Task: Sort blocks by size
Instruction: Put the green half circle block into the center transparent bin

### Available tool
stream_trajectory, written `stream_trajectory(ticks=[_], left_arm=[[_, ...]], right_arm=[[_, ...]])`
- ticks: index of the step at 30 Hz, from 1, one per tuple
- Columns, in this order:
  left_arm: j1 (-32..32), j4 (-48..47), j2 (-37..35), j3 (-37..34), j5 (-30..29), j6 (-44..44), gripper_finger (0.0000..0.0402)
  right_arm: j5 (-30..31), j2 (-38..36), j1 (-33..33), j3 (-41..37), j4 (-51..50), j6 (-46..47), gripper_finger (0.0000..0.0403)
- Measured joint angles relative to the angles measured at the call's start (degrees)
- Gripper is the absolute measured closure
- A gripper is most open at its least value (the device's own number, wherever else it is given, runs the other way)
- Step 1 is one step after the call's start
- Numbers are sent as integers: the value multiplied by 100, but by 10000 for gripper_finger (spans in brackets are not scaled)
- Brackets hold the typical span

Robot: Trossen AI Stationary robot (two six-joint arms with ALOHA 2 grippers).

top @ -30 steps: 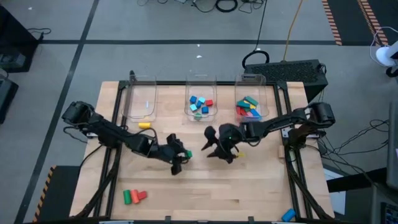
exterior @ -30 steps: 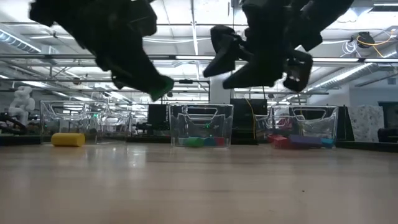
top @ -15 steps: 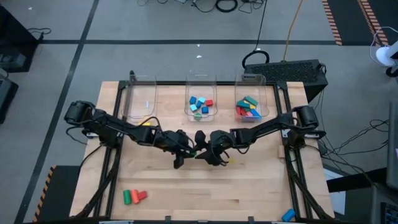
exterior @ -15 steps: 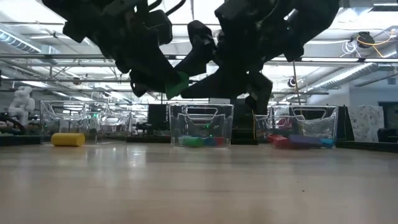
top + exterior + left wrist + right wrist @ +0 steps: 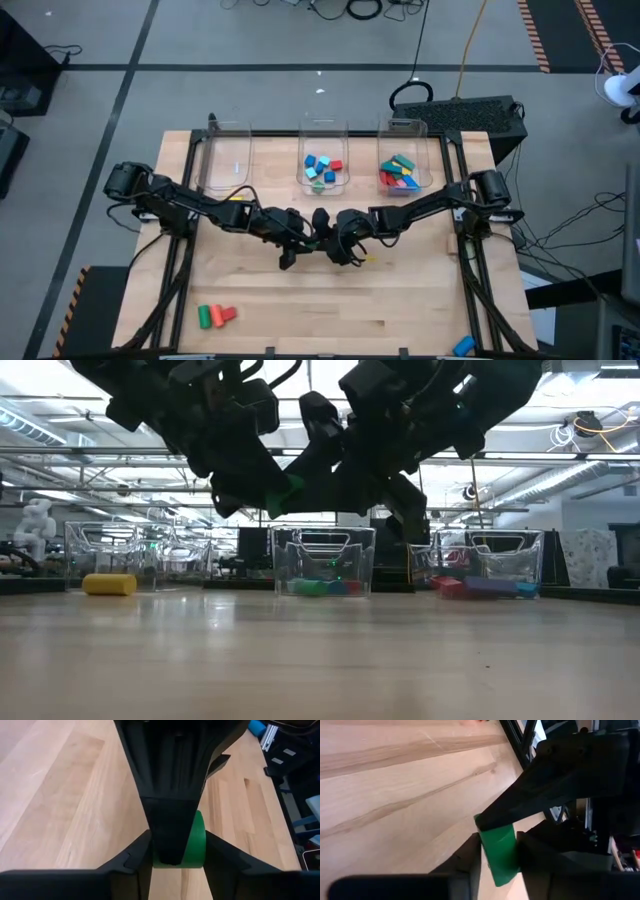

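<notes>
My two grippers meet above the middle of the table. My left gripper (image 5: 303, 240) is shut on a green cylinder block (image 5: 196, 840), which also shows in the low view (image 5: 284, 488) well above the tabletop. My right gripper (image 5: 335, 245) comes from the right and has its fingers on the same green cylinder (image 5: 498, 851). A yellow cylinder (image 5: 110, 584) lies on its side on the table at the far left. A red and a green cylinder (image 5: 215, 315) lie near the front left. A blue block (image 5: 462, 346) lies at the front right edge. My left gripper pinches the green cylinder between its two fingers, one finger on its curved side (image 5: 202, 851); the right gripper's finger hides the other side. The cylinder is lifted clear of the table. My right gripper pinches the same cylinder between its two fingers, at its sides (image 5: 487, 847), crossing the left gripper's fingers (image 5: 545, 790). It comes from the table's right.
Three clear bins stand along the far edge: the left one (image 5: 225, 160) with no blocks showing in it, the middle one (image 5: 323, 150) with small blue, green and red blocks, the right one (image 5: 402, 150) with larger mixed blocks. A small yellow piece (image 5: 372, 258) lies under the right arm.
My left gripper has carried the green cylinder toward the table's right. My right gripper has moved toward the table's left to meet it. Both now stand around the cylinder above the table's middle, and they have kept almost still over the last half second.
</notes>
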Motion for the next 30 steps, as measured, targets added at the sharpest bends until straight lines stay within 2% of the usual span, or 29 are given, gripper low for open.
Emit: stream_trajectory(ticks=[4,6,9,14,16,22,27,30], left_arm=[[-5,-6,0,0,-44,2,238],[-5,-15,0,-2,-146,6,229],[20,-105,-50,-2,-81,-105,224],[103,-1639,-519,172,214,-702,221],[105,-2164,-715,271,208,-771,220],[95,-2890,-1425,272,-349,-1208,219],[-141,-3254,-1780,267,-847,-1362,219],[-361,-3639,-1808,280,-1167,-1508,220]], right_arm=[[15,0,0,0,-1,-38,347],[99,0,0,-2,-14,76,349],[610,-1,7,-2,-10,235,349],[1332,-176,-167,-6,-153,625,340],[1430,-255,-332,-13,-238,722,340],[1327,-628,-908,-17,-257,1037,342],[1890,-999,-1537,123,-233,2451,340],[1688,-1120,-2046,359,-863,3204,343]])
